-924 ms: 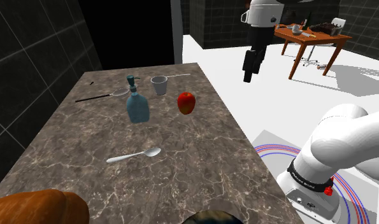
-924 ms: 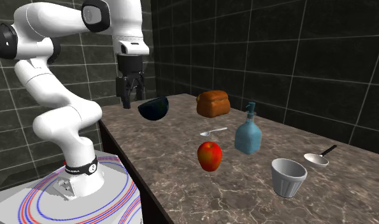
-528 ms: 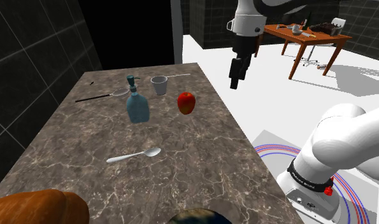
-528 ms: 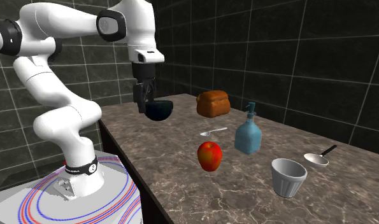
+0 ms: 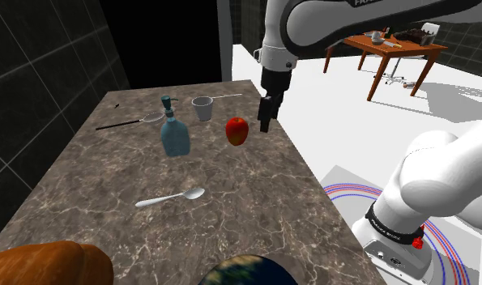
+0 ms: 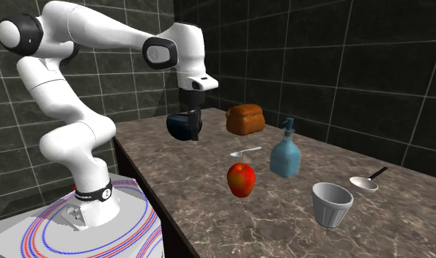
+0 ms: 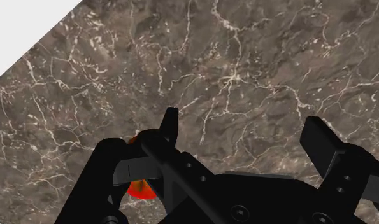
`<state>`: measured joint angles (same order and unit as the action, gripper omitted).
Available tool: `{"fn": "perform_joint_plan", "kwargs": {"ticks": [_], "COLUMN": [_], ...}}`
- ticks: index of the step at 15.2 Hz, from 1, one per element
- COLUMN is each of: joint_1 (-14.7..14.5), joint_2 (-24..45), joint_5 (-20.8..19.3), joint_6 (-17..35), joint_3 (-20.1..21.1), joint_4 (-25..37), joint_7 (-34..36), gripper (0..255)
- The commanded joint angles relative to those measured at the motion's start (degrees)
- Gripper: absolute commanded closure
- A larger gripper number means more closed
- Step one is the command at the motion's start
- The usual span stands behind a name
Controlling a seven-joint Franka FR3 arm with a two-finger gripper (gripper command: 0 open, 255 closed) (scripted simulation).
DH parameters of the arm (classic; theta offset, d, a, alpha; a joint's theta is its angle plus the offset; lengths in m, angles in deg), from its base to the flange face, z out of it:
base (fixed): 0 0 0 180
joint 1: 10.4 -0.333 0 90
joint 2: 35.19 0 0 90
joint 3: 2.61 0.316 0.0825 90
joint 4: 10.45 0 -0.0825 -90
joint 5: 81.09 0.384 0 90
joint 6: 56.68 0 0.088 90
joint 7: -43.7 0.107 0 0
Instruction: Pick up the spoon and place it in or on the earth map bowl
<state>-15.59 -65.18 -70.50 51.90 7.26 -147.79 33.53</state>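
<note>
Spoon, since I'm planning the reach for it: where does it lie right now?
In the shoulder view the spoon lies flat on the marble table, between the blue spray bottle and the bread loaf, touching neither.

spoon [image 5: 170,197]: pale silver, lay flat mid-way along the marble top [image 5: 255,186], scoop end toward the shoulder view's right, handle left. earth map bowl [image 5: 251,272]: dark, blue-green globe print, sat at the near end, well apart from the spoon.

Dim, even, shadowless rendered light
</note>
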Motion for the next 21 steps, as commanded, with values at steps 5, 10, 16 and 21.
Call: {"fn": "perform_joint_plan", "kwargs": {"ticks": [5, 10, 16, 21], "joint_1": [-2.7, -4.6, -6.9, -9.4], "joint_2": [9.6, 18.2, 28.8, 37.9], "joint_5": [1.8, 1.9, -0.2, -3.8], "joint_6": [9.6, 16.4, 23.0, 27.0], "joint_3": [3.7, 6.8, 10.2, 12.2], "joint_4": [2.4, 6.3, 12.6, 19.3], "joint_7": [-0.7, -0.8, 0.0, 1.3], "gripper": [0, 0, 0, 0]}}
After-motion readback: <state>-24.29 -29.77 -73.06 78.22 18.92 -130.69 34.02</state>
